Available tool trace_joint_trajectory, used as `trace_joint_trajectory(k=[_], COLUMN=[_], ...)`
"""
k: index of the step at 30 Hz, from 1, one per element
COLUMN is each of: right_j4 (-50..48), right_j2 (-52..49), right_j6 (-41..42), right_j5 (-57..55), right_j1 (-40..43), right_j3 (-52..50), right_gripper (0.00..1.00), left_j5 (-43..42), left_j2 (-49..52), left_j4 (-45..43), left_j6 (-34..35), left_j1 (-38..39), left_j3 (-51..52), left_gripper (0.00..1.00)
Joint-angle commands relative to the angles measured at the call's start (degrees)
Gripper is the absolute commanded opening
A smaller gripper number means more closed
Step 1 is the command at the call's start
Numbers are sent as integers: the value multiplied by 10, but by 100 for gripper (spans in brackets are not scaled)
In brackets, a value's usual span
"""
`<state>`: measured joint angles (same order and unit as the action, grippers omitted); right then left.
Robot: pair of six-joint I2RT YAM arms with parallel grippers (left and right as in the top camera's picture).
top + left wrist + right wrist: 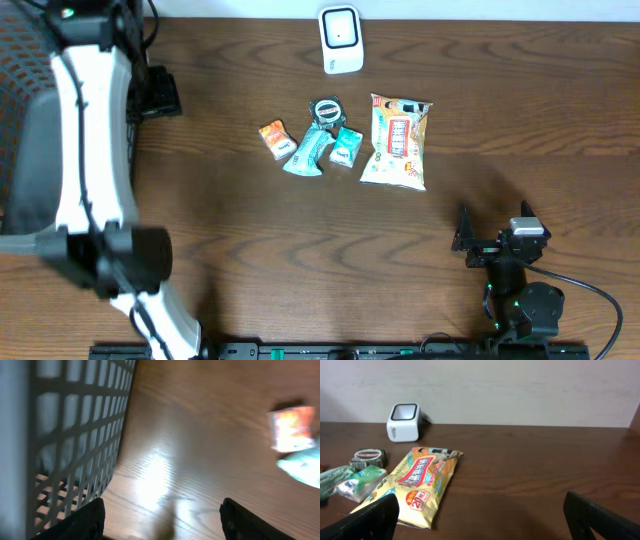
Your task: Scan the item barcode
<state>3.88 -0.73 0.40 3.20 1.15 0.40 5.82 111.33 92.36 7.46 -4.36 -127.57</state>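
The items lie in a loose cluster on the table (250,240) just in front of the white scanner (340,40), on the robot's side of it, and none is held. The largest, a yellow and white snack bag (397,140) with a red label, lies flat a little to the right of the scanner, its long side running away from the scanner. Straight in front of the scanner sits a round black case (325,108), and just beyond that, further from the scanner, a small teal packet (346,147) lies just off the bag's left edge. A long teal packet (308,150) lies beside it, and an orange packet (273,138) is the item farthest left of the scanner. The scanner stands upright against the far edge of the table, its dark window facing up, with a pale wall (520,390) behind it. The right pincer (463,238) is well apart from the scanner, past the snack bag on the robot's side, well above the table with its fingers spread wide and nothing between them. The left pincer (162,517) is far to the scanner's left, next to a grey mesh basket (75,435); its fingers stand well apart over bare wood, gripping nothing.
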Motion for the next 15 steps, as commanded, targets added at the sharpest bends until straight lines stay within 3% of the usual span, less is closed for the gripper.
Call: trace_joint_trajectory(k=[1, 10, 15], right_j4=[2, 2, 2], right_j2=[1, 1, 1], right_j6=[4, 4, 4], right_j5=[3, 3, 3], right_j1=[-5, -5, -5], right_j3=[-1, -1, -1], right_gripper=[99, 99, 99], left_j5=[-52, -66, -67], left_j2=[-72, -189, -240], left_j4=[44, 34, -58], left_j6=[1, 1, 3], left_j1=[21, 127, 172], left_j3=[15, 162, 274], left_gripper=[72, 73, 76])
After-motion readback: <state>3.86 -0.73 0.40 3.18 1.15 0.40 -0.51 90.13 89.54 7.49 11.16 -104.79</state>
